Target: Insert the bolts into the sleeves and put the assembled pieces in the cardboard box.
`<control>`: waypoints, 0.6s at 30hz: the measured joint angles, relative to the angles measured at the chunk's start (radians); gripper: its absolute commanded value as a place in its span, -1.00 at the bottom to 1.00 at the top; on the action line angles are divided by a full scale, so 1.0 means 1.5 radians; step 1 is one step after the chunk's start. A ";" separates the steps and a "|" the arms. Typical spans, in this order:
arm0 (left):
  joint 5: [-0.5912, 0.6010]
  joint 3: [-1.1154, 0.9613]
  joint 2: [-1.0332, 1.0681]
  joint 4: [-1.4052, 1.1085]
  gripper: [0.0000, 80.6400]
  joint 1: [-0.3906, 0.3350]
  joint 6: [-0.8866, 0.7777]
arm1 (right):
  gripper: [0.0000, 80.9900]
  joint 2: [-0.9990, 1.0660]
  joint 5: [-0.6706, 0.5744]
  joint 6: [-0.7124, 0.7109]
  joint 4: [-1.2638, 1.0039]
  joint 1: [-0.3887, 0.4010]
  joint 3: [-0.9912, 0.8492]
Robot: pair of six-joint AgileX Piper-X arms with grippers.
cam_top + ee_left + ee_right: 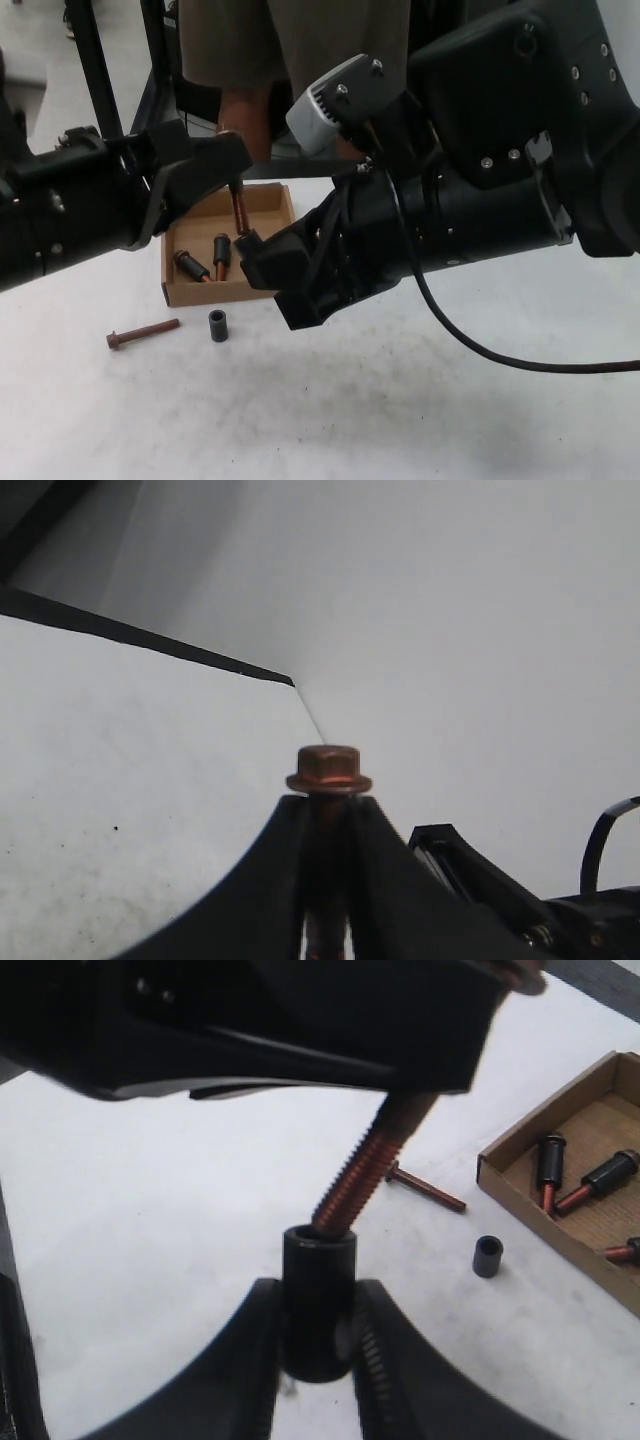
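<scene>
So on your desk (400, 400), farthest left there's a loose bolt (143, 332) lying flat, and just beside it on the right a spare sleeve (218, 325) standing on end, the two not touching. Right behind those sits the cardboard box (200, 293), and you can see at least two assembled pieces (190, 265) lying in it, copper shanks poking out of black sleeves. Over the box's back left part is your left gripper (235, 185), coming in from the left side. It's clamped tight on a bolt (329, 770), with the flanged head sticking out above the fingers (275, 880) and the threaded end pointing down. Directly under that is your right gripper (319, 1305), closed around a sleeve (319, 1260) and holding it upright with the open end up. The bolt comes down at a slant, and its threaded tip is right at the sleeve's mouth. I can't tell how far in it actually is. Both held parts are up in the air, off the desk, and the right arm's bulk takes up the right-hand side.
</scene>
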 measured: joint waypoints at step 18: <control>0.000 0.000 0.000 0.000 -0.98 0.000 0.000 | -0.99 0.000 0.023 0.000 -0.003 0.000 0.000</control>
